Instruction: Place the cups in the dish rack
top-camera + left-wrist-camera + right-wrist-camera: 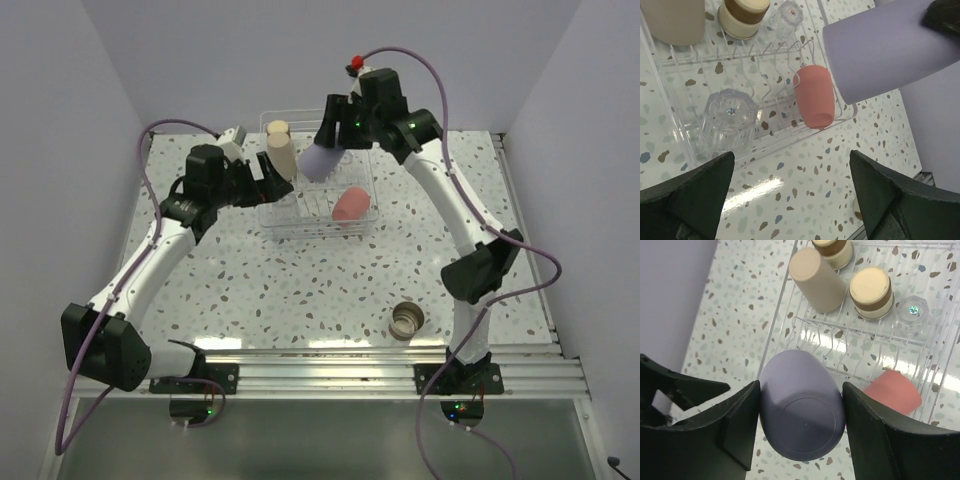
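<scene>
Firmly pinched between the fingers (740, 422) of the right gripper (801, 387): the lavender cup (802, 425), base toward the wrist lens. From overhead, hanging tilted over the dish rack (300, 233), near its 12 o'clock side. At the rack's 9 o'clock edge, spread wide and gripping nothing, the left gripper (274, 184). Just ahead of it inside the rack, a clear glass (730, 120), mouth down. At 10 o'clock in the rack, the beige cup (281, 150), leaning, base up. At 4 o'clock, the coral-red cup (350, 205), lying on its side. Toward 12 o'clock, two tan brown-rimmed cups (871, 292) and a second clear glass (912, 310). Out on the table (250, 290), at 5 o'clock from the rack and well apart, a third tan cup (407, 321).
</scene>
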Available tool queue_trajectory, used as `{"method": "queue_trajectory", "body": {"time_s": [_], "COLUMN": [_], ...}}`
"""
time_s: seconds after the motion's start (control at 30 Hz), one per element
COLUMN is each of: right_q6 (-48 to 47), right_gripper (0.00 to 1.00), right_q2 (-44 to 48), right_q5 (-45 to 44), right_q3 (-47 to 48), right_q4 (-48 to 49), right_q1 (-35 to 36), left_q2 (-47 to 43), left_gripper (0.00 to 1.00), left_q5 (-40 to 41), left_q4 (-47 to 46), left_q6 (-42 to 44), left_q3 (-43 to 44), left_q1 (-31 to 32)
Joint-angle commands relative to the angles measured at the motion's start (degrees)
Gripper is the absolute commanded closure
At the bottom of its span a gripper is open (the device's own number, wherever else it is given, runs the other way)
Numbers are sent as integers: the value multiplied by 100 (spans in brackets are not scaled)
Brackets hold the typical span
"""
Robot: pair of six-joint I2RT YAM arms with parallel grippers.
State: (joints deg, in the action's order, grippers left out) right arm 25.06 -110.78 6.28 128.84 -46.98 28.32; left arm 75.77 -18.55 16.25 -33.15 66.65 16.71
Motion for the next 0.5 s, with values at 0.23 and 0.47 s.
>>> {"method": "queue_trajectory", "body": {"time_s": [0.23,0.47], "right_q6": [-862,-1012], "right_gripper": [100,100], "right_q2": [-1340,-1631], "right_q5": [-1305,-1498], "right_q3": [1354,1144], "right_q4": [-865,-699], "right_q1": [332,508], "left_q2": [-282,-238], "left_gripper": [0,0], "left_q5": [237,176], "left_q4": [651,730], "left_q6": [669,783], "left_q3": [23,102], "left_q1": [-19,-19]}}
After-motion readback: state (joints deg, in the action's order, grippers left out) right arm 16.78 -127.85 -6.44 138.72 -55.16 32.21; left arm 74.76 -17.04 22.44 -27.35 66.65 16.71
